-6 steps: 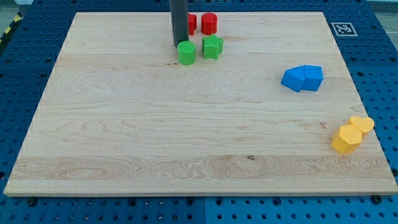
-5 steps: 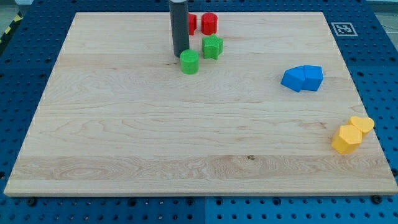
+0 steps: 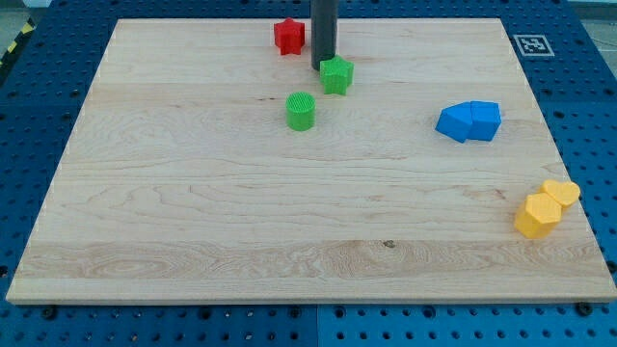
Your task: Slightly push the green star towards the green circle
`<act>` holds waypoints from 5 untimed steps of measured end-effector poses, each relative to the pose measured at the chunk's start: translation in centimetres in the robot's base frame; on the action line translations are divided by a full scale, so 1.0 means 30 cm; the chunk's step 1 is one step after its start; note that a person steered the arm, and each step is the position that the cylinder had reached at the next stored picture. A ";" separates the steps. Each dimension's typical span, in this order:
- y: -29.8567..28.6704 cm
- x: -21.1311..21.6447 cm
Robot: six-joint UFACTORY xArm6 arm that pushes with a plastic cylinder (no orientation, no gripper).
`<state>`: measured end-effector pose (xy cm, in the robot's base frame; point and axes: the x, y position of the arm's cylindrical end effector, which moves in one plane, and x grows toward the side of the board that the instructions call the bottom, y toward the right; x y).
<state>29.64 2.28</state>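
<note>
Green star [image 3: 336, 75] sits touching the clawless rod's tip [image 3: 323, 66], green circle [image 3: 301, 111] near below-left; an off-centre shove could slide it past

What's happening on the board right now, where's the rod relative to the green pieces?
My tip sits at the upper-left edge of the green star, apparently touching it, near the view's top. The green circle lies apart from the star, below and to its left. A red star stands left of the rod; the rod hides whatever is directly behind it. Two blue blocks sit together at the view's right, and two yellow blocks at the lower right.
</note>
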 end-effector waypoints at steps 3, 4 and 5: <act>0.211 0.060; 0.187 0.113; 0.099 0.138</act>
